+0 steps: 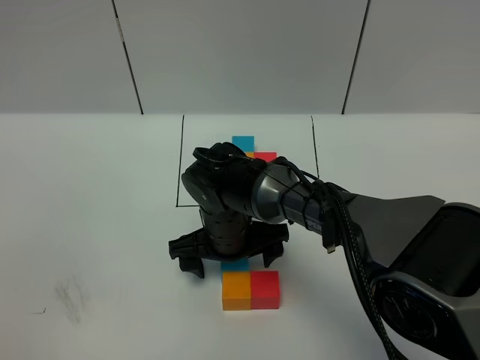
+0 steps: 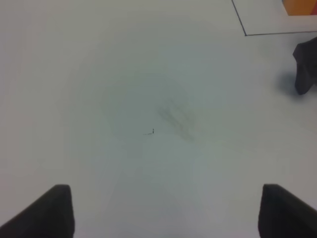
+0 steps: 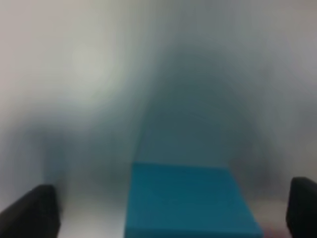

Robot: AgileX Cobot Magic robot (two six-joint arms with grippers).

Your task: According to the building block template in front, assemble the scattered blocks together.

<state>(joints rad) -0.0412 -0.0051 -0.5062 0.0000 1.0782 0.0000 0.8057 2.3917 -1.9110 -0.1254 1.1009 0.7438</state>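
The template at the back shows a blue cube and a red cube inside a thin black outline; its orange cube is mostly hidden behind my right arm. Nearer, the loose orange cube and red cube sit side by side, touching. The loose sky-blue cube lies just behind the orange one. My right gripper points down over it, open, with a finger on each side, apart from it. In the right wrist view the blue cube lies between the fingertips. My left gripper is open and empty.
A faint grey smudge marks the white table at the near left and also shows in the left wrist view. That view shows the outline's corner, an orange patch inside it, and one right finger.
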